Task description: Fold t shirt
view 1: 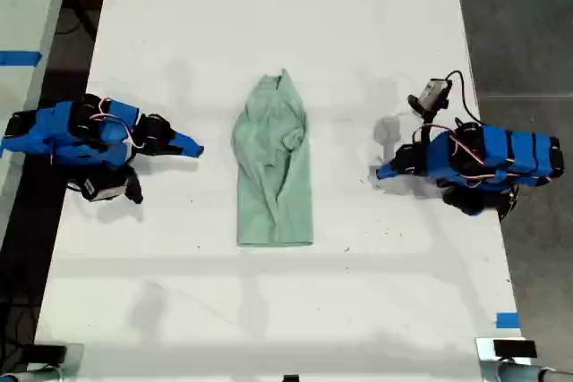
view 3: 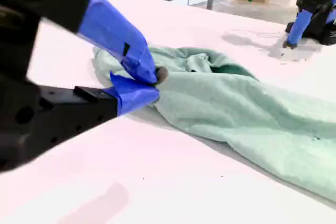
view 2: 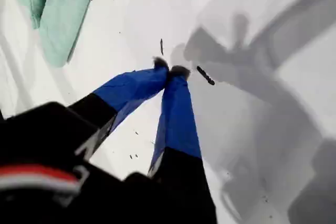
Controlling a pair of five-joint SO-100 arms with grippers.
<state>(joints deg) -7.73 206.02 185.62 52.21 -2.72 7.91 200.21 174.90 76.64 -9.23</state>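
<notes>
1. Cloth lies between my two pincers: the t shirt (view 1: 273,167) sits in the middle of the white table (view 1: 269,6), apart from both of them.
2. My first gripper (view 1: 383,170) is at the exterior view's right, its tip aimed at the garment with bare tabletop in between. In its own wrist view the blue jaws (view 2: 170,70) meet at their dark tips and grip nothing, and the tips are held above the table surface. Only an edge of the t shirt (view 2: 60,14) shows there, well off from the tips.
3. My second gripper (view 1: 195,147) is at the exterior view's left, also pointing inward, and a strip of table separates it from the fabric's near edge. In its wrist view the two blue jaws (view 2: 152,82) come together at the tip with nothing between them; the t shirt (view 3: 236,103) spreads just behind them, and my other arm shows far beyond it.
4. The garment's long axis runs from the exterior view's top to its bottom, crosswise to the line between my pincers. The narrow, bunched end points to the exterior view's top, and the wider end with a straight edge lies toward its bottom.
5. It is pale mint green, gathered into a slim strip rather than spread flat, with soft wrinkles and a raised fold along the upper half. The bottom part lies flatter and smoother
</notes>
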